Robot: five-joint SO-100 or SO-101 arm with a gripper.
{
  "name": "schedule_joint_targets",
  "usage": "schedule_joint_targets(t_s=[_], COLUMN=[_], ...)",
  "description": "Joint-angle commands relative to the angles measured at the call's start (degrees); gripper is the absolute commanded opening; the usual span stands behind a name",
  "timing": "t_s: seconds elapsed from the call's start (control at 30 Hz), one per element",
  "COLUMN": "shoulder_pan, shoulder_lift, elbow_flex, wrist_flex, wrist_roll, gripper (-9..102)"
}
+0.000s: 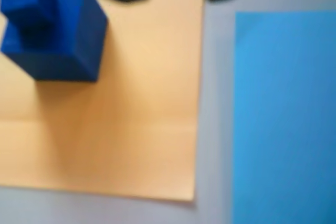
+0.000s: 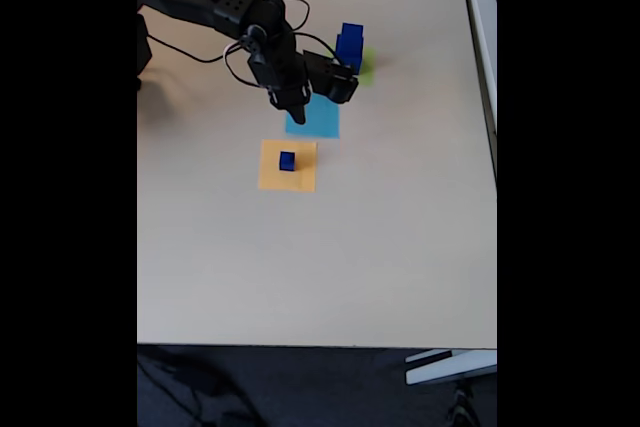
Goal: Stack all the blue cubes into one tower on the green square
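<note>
Gripper (image 2: 296,110) of mine hangs empty, fingers apart, over the light-blue square (image 2: 313,117). Two blue cubes (image 1: 50,27) sit stacked mid orange square (image 2: 288,165); I should centre above before closing.

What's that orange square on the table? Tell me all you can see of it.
The orange square is a flat, thin sheet, paper by the look of it, lying on the pale table. In the wrist view a faint crease crosses it. Two stacked blue cubes sit on it. It lies just beside the light-blue square.
</note>
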Motion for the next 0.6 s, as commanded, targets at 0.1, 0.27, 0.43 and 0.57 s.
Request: schedule_joint_targets(t_s=[0.1,0.27,0.43,0.57], shoulder_pan=[1.67,2.9,4.13,4.66], shoulder_lift=[4.22,5.19,5.54,5.54], elbow_flex=[1.14,2.64,2.46,1.85], wrist_flex=[-1.49,-2.2,-2.02,-1.85], wrist_roll=[-1.76,-2.29,-3.08,-3.6], gripper=[2,3,3,5])
